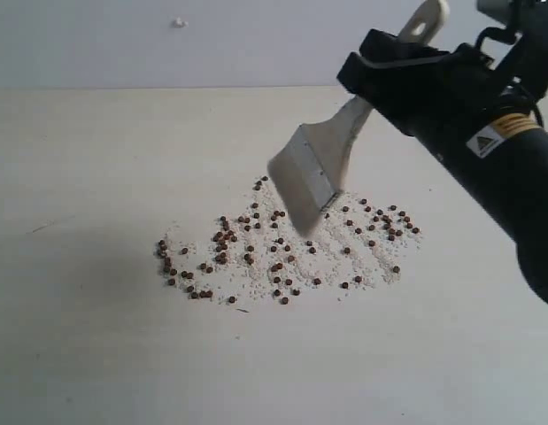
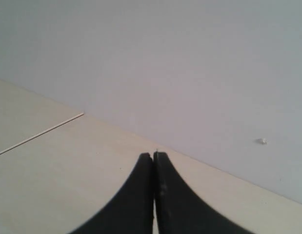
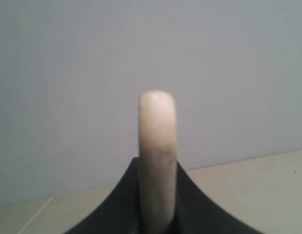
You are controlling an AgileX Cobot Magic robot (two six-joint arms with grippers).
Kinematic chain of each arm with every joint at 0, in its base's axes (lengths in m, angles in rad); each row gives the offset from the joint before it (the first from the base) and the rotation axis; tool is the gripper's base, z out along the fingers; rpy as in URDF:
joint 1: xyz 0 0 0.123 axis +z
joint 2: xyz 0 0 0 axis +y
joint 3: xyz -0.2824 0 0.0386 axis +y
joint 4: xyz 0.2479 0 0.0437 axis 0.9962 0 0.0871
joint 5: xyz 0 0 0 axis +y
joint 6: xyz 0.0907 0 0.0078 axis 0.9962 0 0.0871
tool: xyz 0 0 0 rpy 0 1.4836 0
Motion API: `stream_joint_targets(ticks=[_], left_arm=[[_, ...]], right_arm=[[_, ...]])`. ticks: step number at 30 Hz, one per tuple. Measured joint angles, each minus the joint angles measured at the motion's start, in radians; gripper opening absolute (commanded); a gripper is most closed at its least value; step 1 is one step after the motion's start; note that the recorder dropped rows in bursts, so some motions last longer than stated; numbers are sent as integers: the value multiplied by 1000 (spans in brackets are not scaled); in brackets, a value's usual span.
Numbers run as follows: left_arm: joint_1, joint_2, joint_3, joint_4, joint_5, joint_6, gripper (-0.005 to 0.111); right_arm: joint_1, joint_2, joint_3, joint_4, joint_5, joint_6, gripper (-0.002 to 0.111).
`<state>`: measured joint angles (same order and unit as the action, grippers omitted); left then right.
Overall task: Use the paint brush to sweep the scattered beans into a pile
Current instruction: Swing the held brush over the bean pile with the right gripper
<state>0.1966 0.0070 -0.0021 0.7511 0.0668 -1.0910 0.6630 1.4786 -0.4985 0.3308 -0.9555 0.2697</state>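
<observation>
The black right gripper (image 1: 390, 80), clamped on a wide wooden-handled paint brush with cream bristles (image 1: 320, 164), holds it tilted well above small reddish-brown beans (image 1: 278, 252) scattered on the pale table (image 1: 96, 354), not yet gathered.

It looks like a robotics lab. A bare pale tabletop (image 1: 96, 354) meets a blank grey wall (image 1: 212, 44) at 12 o'clock, with a black robot arm (image 1: 495, 159) at 2 o'clock.
</observation>
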Motion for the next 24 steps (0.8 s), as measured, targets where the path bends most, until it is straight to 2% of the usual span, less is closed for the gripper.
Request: stream_joint_targets(ticks=[7,11,20,22,24], left_arm=[[0,0,0,0,7,-7,0],[0,0,0,0,7,-7,0],[0,0,0,4,9,-8,0],[0,0,0,4,9,-8,0],[0,0,0,4,9,-8,0]], right_arm=[[135,118,-113,77,-35,-104,0],[148,145,-149,-37,-35,-117,0],[160,182,-245,-151,70,37,0],[198,215,-286,-73,72,5,0],[257,247,-340,88,76,-144,0]])
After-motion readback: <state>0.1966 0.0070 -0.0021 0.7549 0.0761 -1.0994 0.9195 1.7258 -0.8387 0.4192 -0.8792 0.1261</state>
